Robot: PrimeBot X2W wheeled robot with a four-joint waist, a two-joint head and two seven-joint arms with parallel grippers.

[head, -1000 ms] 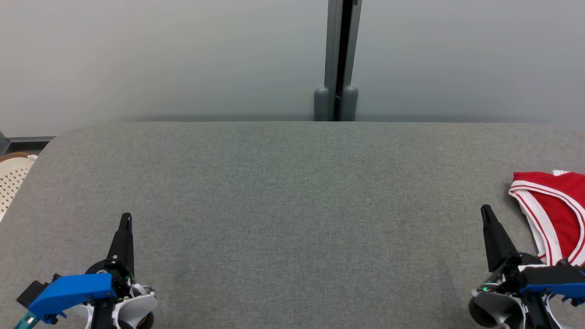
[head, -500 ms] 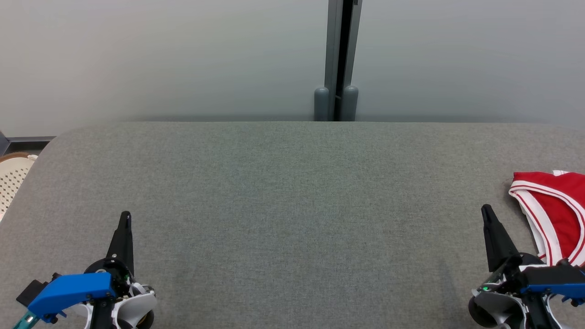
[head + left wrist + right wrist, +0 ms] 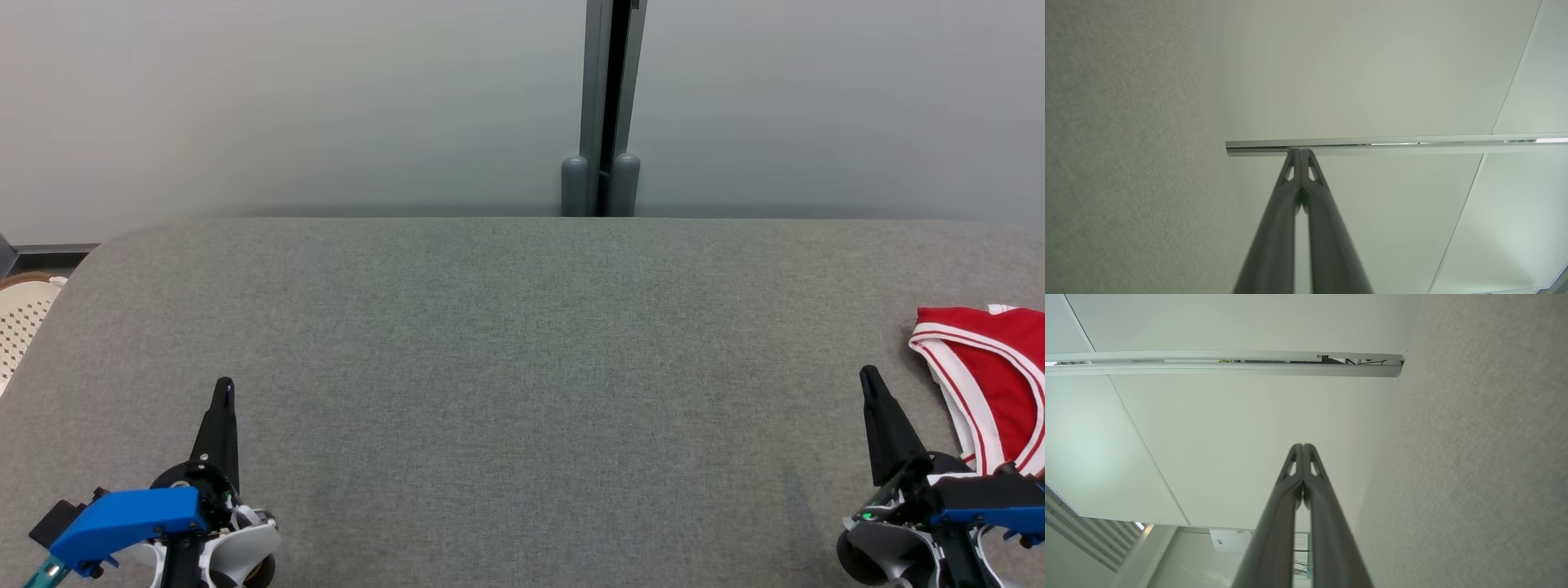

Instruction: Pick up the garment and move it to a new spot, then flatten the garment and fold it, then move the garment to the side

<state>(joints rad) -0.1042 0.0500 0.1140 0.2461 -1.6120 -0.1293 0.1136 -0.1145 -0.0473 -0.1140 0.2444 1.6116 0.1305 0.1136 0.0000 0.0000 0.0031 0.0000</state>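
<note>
A grey, felt-covered desk with rounded corners (image 3: pixel 522 343) carries a red fabric garment with white and red striped trim (image 3: pixel 992 376). The garment lies at the desk's right edge, about midway between the near and far edges. It is cut off by the right border of the head view, and its near part is hidden behind the right wrist. It appears low and layered, with curved trimmed edges on top. Whether it is neatly folded cannot be told, since too little of it is seen.

The left gripper (image 3: pixel 223 388) is held by the near left corner and the right gripper (image 3: pixel 867 374) by the near right corner. They are well apart, with the long dark fingers pointed towards the far edge. This is judged to be a parked posture, by which the broad middle of the desk is left free as working room. In the wrist views the left gripper (image 3: pixel 1301 152) and the right gripper (image 3: pixel 1303 446) are each seen with both fingers pressed together at the tips, and nothing is caught between them. The garment lies just beside the right gripper but is not touched by its fingers.

A garment at the side with both tools closed and empty fits two stages. It may be waiting there to be lifted to a new spot, or it may have been folded and set aside. The pictures do not settle which, so no move is recommended.

A white perforated basket (image 3: pixel 20 314) is seen off the left edge.
</note>
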